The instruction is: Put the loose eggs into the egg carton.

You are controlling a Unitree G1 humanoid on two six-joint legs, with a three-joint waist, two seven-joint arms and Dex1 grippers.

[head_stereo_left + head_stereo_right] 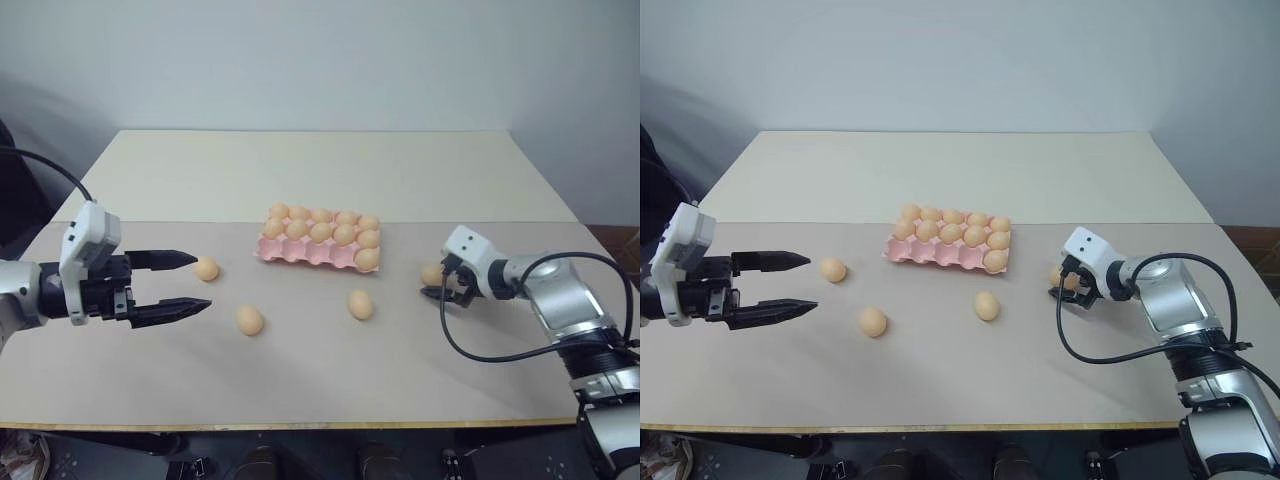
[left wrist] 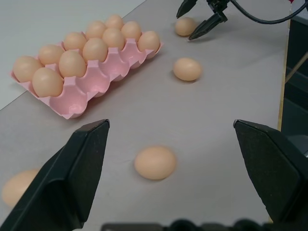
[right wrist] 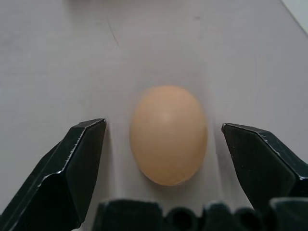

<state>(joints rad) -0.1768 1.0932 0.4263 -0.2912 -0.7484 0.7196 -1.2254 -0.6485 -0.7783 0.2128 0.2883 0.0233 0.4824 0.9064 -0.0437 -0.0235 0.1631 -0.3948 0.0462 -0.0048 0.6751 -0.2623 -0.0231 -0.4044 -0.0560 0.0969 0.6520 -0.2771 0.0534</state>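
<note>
The egg carton (image 1: 318,244) is lying near the middle of the worktop (image 1: 330,175), a little toward the far edge. Its two far rows are holding eggs, and one more egg is sitting in the cup at the right end of the near row; the other near cups are standing free.

Four loose eggs are lying on the worktop in front of the carton. One egg (image 1: 206,268) is resting toward the left edge, just past the fingertips of the left gripper (image 1: 193,282), whose jaws are standing wide with nothing between them. A second egg (image 1: 249,320) and a third egg (image 1: 360,304) are lying nearer the front edge. The fourth egg (image 3: 168,134) is lying toward the right edge, between the open fingers of the right gripper (image 1: 436,279), which are standing on both sides of it without touching it.
</note>
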